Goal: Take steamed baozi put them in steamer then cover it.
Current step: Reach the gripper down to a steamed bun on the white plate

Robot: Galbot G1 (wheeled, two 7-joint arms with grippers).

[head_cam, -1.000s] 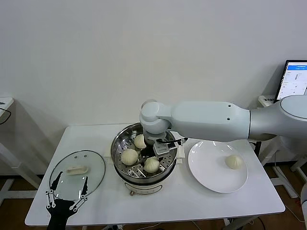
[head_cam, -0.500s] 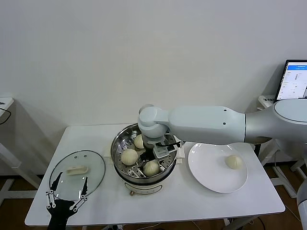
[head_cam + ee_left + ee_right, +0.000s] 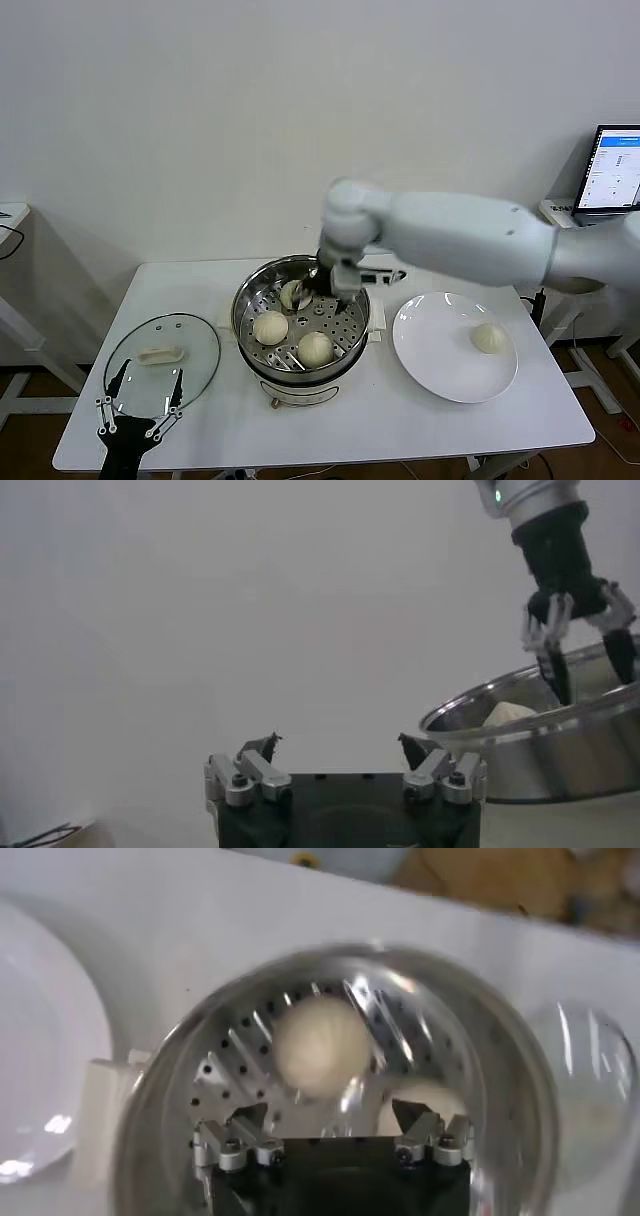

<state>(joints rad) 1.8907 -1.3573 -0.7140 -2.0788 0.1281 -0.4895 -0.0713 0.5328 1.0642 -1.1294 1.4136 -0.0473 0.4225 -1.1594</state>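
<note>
A white table (image 3: 420,420) is seen bearing the steamer (image 3: 250,300) at its middle, a white plate (image 3: 440,370) on the robot's right and the glass cover (image 3: 160,352) lying flat on the left. The right arm (image 3: 470,235) is reached over the steamer, with the right gripper (image 3: 318,283) held above the far part of the perforated tray, jaws spread wide and nothing gripped. Three steamed baozi (image 3: 270,327) are found inside the steamer; a fourth baozi (image 3: 487,337) rests on the plate. The left gripper (image 3: 140,412) is parked at the near table edge just beside the cover, its jaws wide and empty.
</note>
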